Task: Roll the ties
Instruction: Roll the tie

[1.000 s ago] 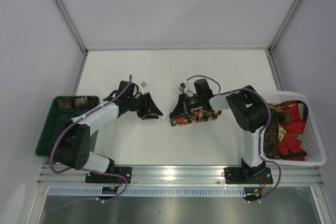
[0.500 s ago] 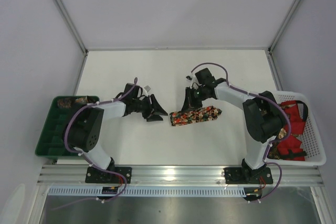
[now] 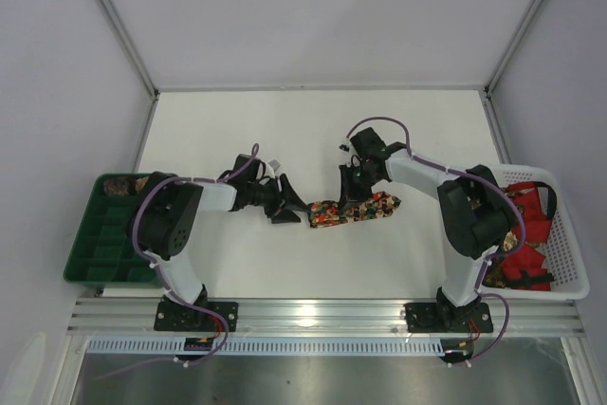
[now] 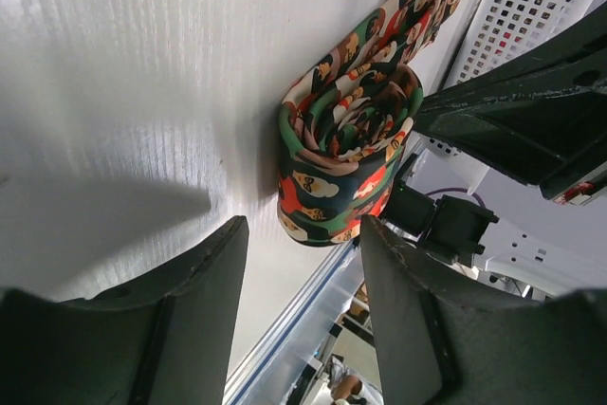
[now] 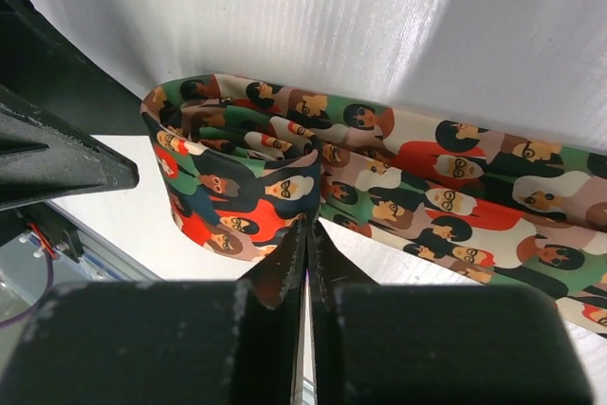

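A tie (image 3: pixel 353 209) printed with small faces in red, green and dark blue lies on the white table. Its left end is wound into a loose roll (image 3: pixel 322 214), and the tail runs right. The left wrist view shows the roll end-on (image 4: pixel 341 154). My left gripper (image 3: pixel 290 207) is open just left of the roll, its fingers (image 4: pixel 180 310) short of it and not touching. My right gripper (image 3: pixel 354 194) is shut, its tips (image 5: pixel 308 230) pressed against the tie's edge (image 5: pixel 285 177) where the roll meets the flat tail.
A green bin (image 3: pixel 95 244) at the left edge holds rolled ties (image 3: pixel 129 184) in its far compartments. A white basket (image 3: pixel 567 267) at the right holds more ties, some red (image 3: pixel 524 239). Aluminium rail along the near edge.
My left gripper has reached right, up to the roll's end. My right gripper has moved right along the tie, and its arm has stretched out.
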